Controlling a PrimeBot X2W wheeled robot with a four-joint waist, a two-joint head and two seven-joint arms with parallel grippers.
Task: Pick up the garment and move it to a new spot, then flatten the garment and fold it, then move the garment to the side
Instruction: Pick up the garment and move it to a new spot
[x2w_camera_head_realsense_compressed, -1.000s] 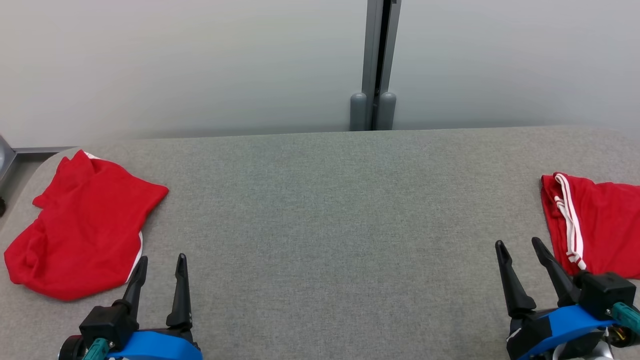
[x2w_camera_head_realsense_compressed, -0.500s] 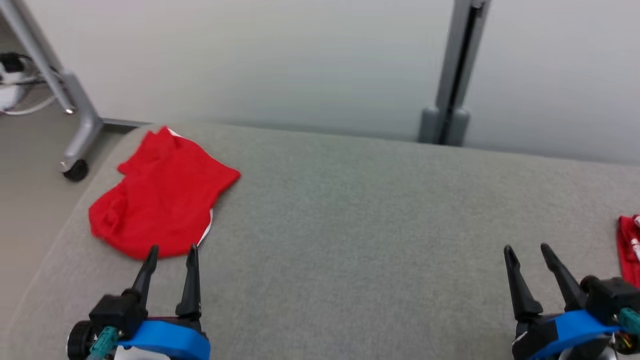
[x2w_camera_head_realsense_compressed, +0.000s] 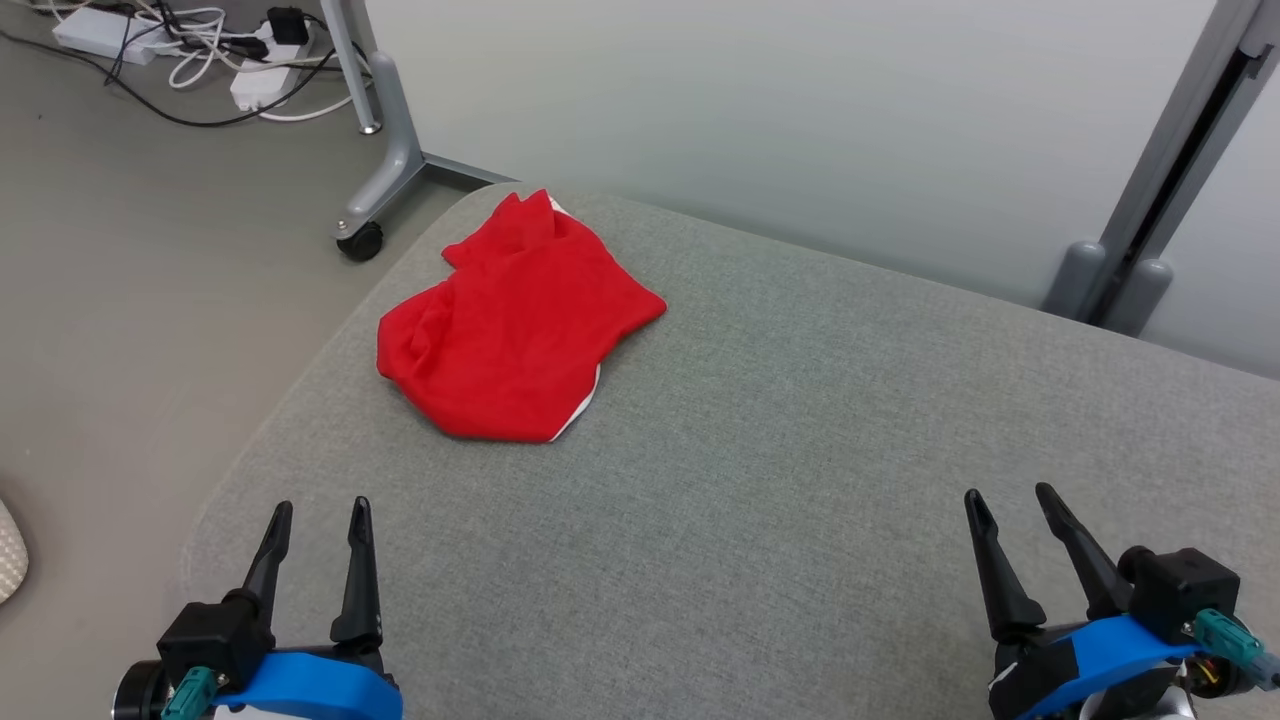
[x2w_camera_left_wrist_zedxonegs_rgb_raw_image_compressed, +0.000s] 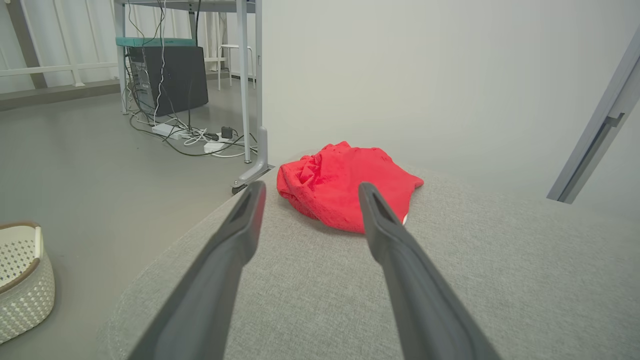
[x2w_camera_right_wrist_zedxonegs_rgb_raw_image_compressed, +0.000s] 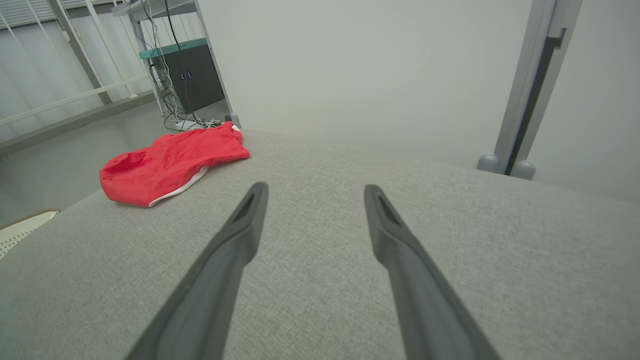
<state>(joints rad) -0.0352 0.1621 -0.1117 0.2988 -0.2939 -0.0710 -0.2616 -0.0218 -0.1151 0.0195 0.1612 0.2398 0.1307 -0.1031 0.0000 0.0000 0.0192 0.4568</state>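
Note:
A crumpled red garment (x2w_camera_head_realsense_compressed: 515, 320) with a thin white edge lies near the far left corner of the grey padded table (x2w_camera_head_realsense_compressed: 800, 480). In the left wrist view the garment (x2w_camera_left_wrist_zedxonegs_rgb_raw_image_compressed: 345, 185) sits straight ahead, beyond the fingertips. In the right wrist view the garment (x2w_camera_right_wrist_zedxonegs_rgb_raw_image_compressed: 167, 162) is far off to the left. My left gripper (x2w_camera_head_realsense_compressed: 318, 512) hovers open over the table's near left edge, well short of the cloth. At the near right my right gripper (x2w_camera_head_realsense_compressed: 1010, 500) is open too, with nothing between its fingers.
The table's rounded left edge drops to the floor. A white perforated basket (x2w_camera_left_wrist_zedxonegs_rgb_raw_image_compressed: 22, 280) stands on the floor at the left. A desk leg on a castor (x2w_camera_head_realsense_compressed: 360, 240) and loose cables (x2w_camera_head_realsense_compressed: 200, 50) lie beyond the corner. A pale partition wall with a grey post (x2w_camera_head_realsense_compressed: 1150, 230) backs the table.
The whole head view has swung left, so the camera turned: the left garment now sits nearer the middle and the folded red garment at the right has left the picture. Both grippers stay open.

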